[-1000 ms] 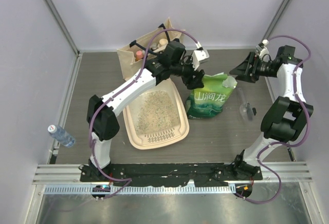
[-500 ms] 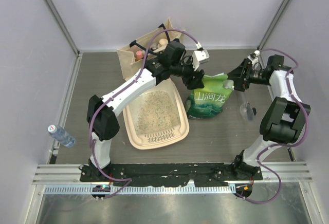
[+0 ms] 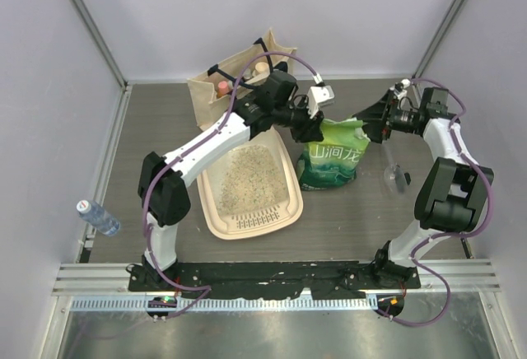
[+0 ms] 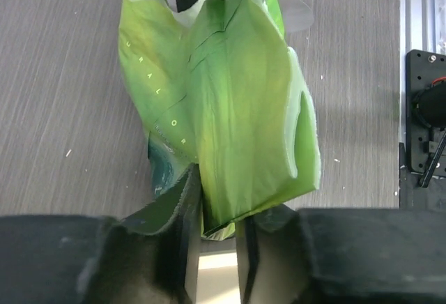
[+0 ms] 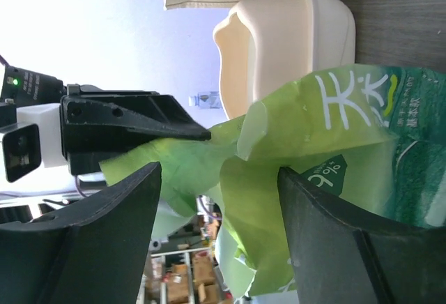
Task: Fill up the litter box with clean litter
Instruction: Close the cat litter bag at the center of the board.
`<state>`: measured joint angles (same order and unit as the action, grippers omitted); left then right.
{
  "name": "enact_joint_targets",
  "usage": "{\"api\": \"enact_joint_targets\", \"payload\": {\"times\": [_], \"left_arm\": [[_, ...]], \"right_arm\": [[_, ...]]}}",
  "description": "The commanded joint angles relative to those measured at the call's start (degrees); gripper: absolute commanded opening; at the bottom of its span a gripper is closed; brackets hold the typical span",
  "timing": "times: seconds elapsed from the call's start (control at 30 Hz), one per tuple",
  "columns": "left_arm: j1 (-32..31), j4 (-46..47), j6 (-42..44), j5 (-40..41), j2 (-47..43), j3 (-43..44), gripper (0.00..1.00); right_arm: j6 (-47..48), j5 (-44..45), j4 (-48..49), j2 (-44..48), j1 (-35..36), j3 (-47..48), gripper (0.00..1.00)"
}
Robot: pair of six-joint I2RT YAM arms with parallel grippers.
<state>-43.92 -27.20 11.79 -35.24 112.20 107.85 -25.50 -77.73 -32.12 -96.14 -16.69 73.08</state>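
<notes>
Litter box (image 3: pixel 216 211) w/ clean litter (image 3: pixel 251 174), L gripper (image 4: pixel 218 203) pinching green bag (image 4: pixel 237 109), R gripper (image 5: pixel 219 182) spread

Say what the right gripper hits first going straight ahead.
The green litter bag: its crumpled top lies just ahead of the open right gripper, likely first contact. The left gripper, pinching it, is beyond; depth unclear.

A green bag (image 3: pixel 333 157) printed with white characters stands on the grey counter (image 3: pixel 370 219), its top gathered and crumpled. A beige tote bag (image 3: pixel 202 94) with dark handles sits at the far side, holding small containers. A clear plastic bottle (image 3: pixel 97 217) lies at the counter's left edge, and a transparent item (image 3: pixel 394 170), type undetermined, lies just right of the green bag.
</notes>
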Motion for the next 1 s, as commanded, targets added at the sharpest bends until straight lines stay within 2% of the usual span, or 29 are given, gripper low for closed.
{"api": "enact_joint_targets", "payload": {"times": [0.0,0.03,0.07,0.1,0.27,0.43,0.53,0.57,0.6,0.63,0.67,0.7,0.83,0.97], "left_arm": [[-0.20,2.86,-0.19,-1.58,-3.31,-0.19,0.19],[-0.20,2.77,-0.19,-1.67,-3.22,-0.01,0.14],[-0.20,2.85,-0.63,-1.67,-3.13,-0.01,0.03],[-0.20,2.86,-0.63,-1.67,-2.96,0.08,0.00],[-0.02,3.29,-0.81,-1.76,-2.95,0.16,0.00],[0.15,2.33,-0.45,-1.15,-3.13,0.25,0.00],[0.41,1.71,-0.11,-0.18,-3.48,0.34,0.00],[0.50,1.36,0.51,0.09,-3.57,0.51,0.00],[0.68,0.32,0.86,0.18,-3.66,1.13,0.00],[0.85,-0.13,1.39,0.09,-3.74,1.57,0.00],[1.12,-0.39,1.48,-0.52,-3.83,2.01,0.00],[1.55,-0.92,1.48,-0.88,-3.92,2.62,0.00],[1.73,-2.85,3.23,-1.84,-4.53,3.68,0.00],[1.73,-3.38,3.59,-1.76,-5.24,3.77,0.00]], "right_arm": [[6.85,-2.24,1.71,-0.27,-2.90,2.24,0.74],[7.47,-2.51,1.62,-0.80,-3.78,3.90,0.74],[8.52,-3.29,1.53,-1.24,-4.49,4.96,0.74],[8.88,-3.47,1.53,-1.59,-5.19,5.93,0.75],[11.69,-5.41,1.53,-1.43,-11.51,9.54,0.78],[27.23,-8.23,2.23,2.96,-16.53,4.72,0.82],[34.61,-1.22,5.75,7.97,-16.98,-0.12,0.78],[38.12,1.85,2.36,9.38,-16.45,-0.91,0.75],[47.20,5.97,-4.03,9.48,-15.66,0.82,0.73],[69.48,13.24,-12.36,9.22,-14.70,2.06,0.71],[80.14,16.36,-25.84,7.91,-12.60,2.68,0.71],[85.04,19.43,-28.93,7.29,-12.41,2.25,0.69],[87.02,22.10,-29.06,5.26,-13.20,0.84,0.66],[80.53,20.52,-21.51,4.65,-12.50,0.49,0.66]]}}
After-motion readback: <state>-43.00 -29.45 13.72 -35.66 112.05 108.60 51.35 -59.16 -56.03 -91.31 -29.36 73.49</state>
